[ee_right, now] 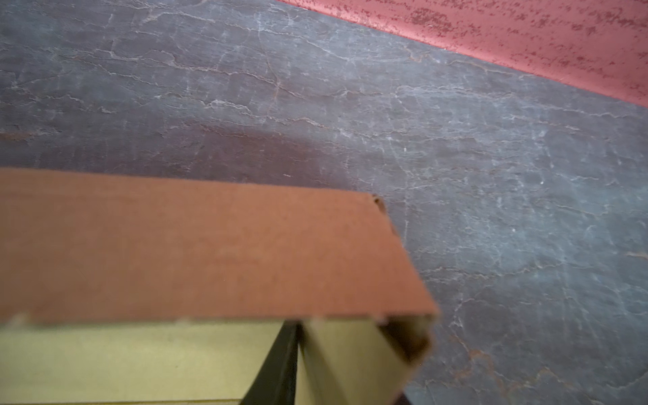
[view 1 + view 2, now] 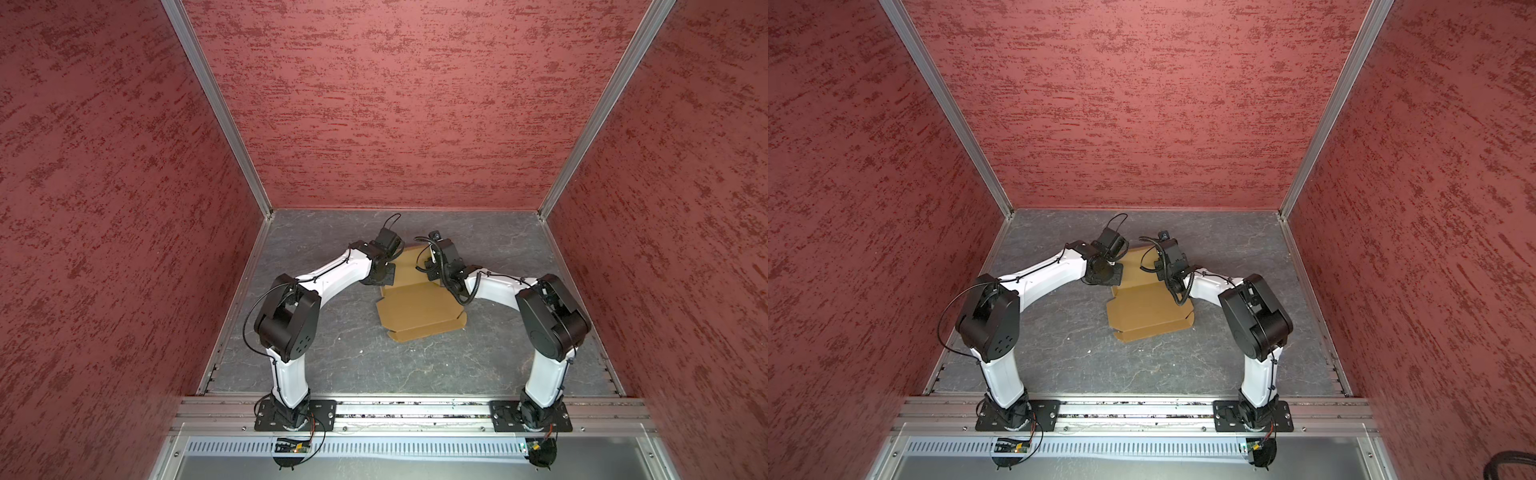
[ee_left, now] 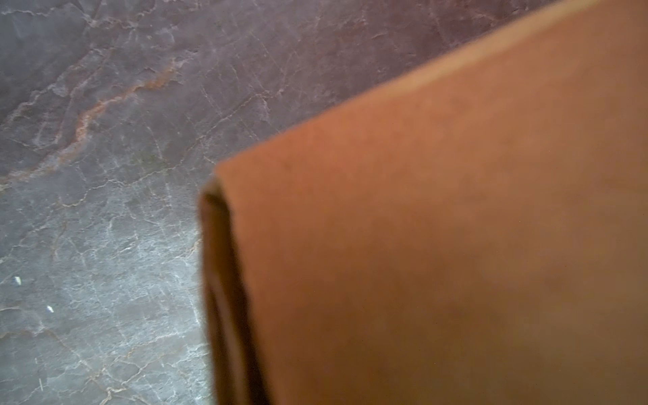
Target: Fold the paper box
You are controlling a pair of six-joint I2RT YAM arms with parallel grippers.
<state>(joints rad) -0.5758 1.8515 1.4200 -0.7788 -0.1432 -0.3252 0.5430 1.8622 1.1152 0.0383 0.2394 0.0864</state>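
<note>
While the plain brown corrugated cardboard paper box [image 2: 419, 311] lies only half formed in the middle of the grey stone-patterned counter [image 2: 332, 365], I judge the step in hand to be raising its far section.

Starting at the left, the left arm reaches forward and inward from its base, elbow high and wrist bent down. Its left gripper [image 2: 384, 276] sits at the left edge of the far panel, clenched. Whether cardboard is pinched in it I cannot tell, since the left wrist view shows only blurred brown board close up.

In the middle, the near panel lies flat with a low lip along its front edge. The far panel tilts up between the 2 arms in both top views.

On the right, the right arm mirrors that pose, with its right gripper [image 2: 430, 266] at the panel's right part. I cannot tell whether it is released or grasping.

The next move, I reckon, needs both sides worked together so the crease folds square.
</note>
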